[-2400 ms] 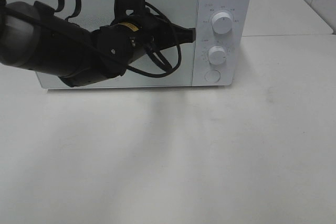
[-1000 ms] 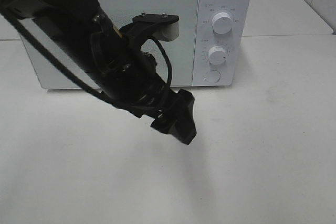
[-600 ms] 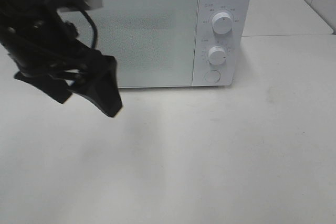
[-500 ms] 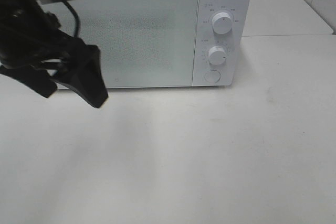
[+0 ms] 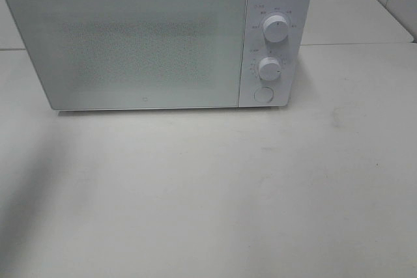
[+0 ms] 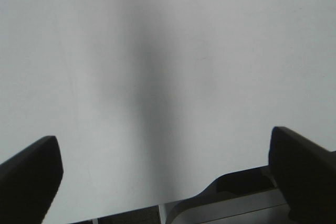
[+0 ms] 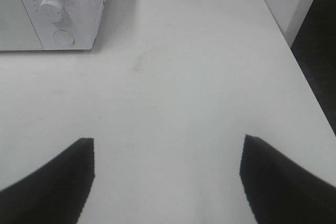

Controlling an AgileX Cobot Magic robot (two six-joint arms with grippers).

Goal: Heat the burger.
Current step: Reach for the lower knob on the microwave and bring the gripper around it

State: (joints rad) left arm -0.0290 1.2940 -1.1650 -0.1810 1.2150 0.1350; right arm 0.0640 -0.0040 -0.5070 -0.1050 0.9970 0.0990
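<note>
The microwave [image 5: 156, 37] sits at the back of the white desk [image 5: 208, 193], and its door [image 5: 130, 43] is shut. The burger is not in any picture. It is not on the part of the desk we can see and not in a pincer, so my guess is that it is inside the microwave. But the door is cloudy and I cannot see through it, so I cannot be sure. If the burger is in there, the putting-in part looks done and the heating part is the step in hand. The next move would be to go to the top knob [image 5: 276, 29], the lower knob [image 5: 268, 68] or the round button [image 5: 262, 94] on the right side of the microwave. That needs a small, careful pinch and turn, because the knobs are little and close together. The left pincer [image 6: 163, 145] is wide open and holds nothing; only bare desk and a shadow lie under it. The right pincer [image 7: 167, 141] is wide open too, with nothing in it, and it hangs over the desk, well apart from the knobs. Neither arm shows in the high view. The tiny marks around the knobs are too small to read. A grey shape [image 6: 236, 203] at the edge of the left wrist view is cut off, and I cannot tell what it is.
</note>
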